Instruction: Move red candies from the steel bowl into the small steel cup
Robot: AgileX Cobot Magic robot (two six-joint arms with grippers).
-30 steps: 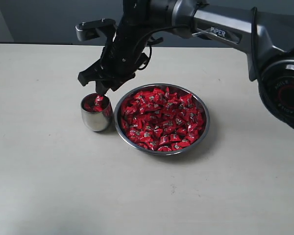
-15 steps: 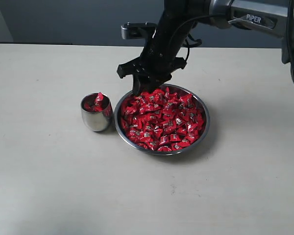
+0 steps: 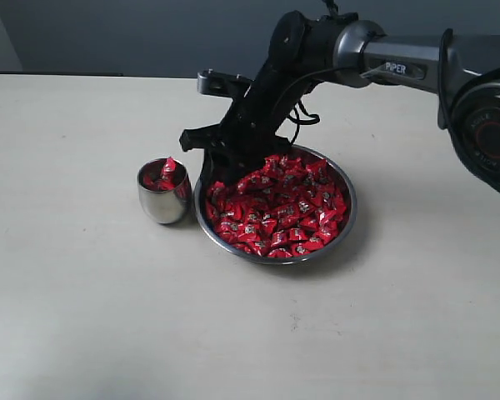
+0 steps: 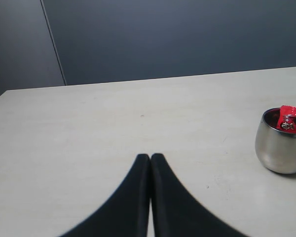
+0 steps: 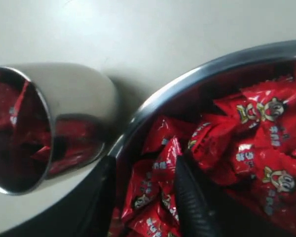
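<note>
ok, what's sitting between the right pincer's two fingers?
Red candies in the steel bowl: the right wrist view shows a few wrapped ones in the gap of the open right pincer.

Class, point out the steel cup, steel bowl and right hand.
Small polished steel cup (image 3: 160, 208): exterior view, outer wall.
Wide shallow steel bowl (image 3: 271, 260): exterior view, near rim.
Right hand (image 5: 144, 165): right wrist view, between fingertips.

Left gripper (image 4: 150, 159), jaws together; small steel cup (image 4: 280, 148) with red candy (image 4: 289, 117) apart.
</note>
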